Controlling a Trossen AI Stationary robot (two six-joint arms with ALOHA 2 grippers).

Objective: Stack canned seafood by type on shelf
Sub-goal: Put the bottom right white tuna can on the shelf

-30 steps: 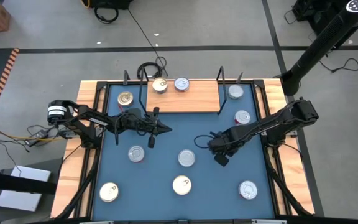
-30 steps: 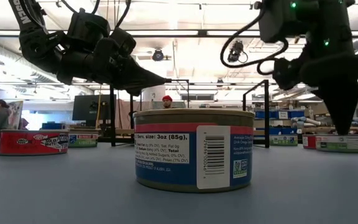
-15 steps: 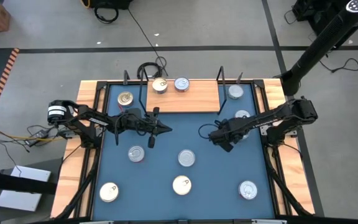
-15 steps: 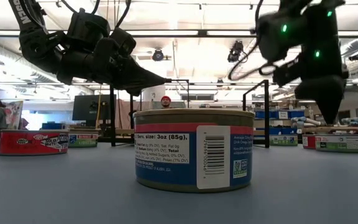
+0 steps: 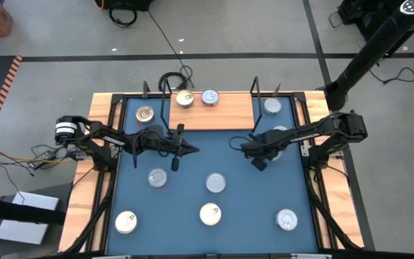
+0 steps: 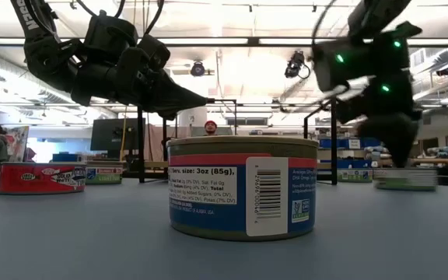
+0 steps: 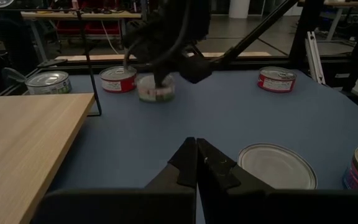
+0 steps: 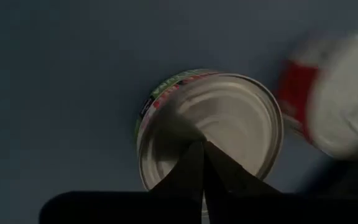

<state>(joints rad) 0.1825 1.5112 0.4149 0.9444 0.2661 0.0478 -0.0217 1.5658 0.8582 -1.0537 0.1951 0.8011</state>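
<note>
The right gripper [image 5: 241,149], clenched empty, is pressing on a tuna can's lid and sliding the can along the desk [image 5: 192,162] beside the shelf [image 5: 214,115]. Rigid, slick metal is judged; its sidewall should be pinched across.

Bright ceiling-strip glare in the low view; dim wrist views, motion-blurred red-sided can [image 8: 331,93].

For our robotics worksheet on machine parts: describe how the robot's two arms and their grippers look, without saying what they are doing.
Both arms are dark, jointed and slim. The left gripper ends in two black fingers tapering to a wedge point. A silver-white round part sits near the left arm's base. The right gripper has matching pointed fingers; green lights glow on its wrist housing in the low view. Black cables loop along both arms.
</note>
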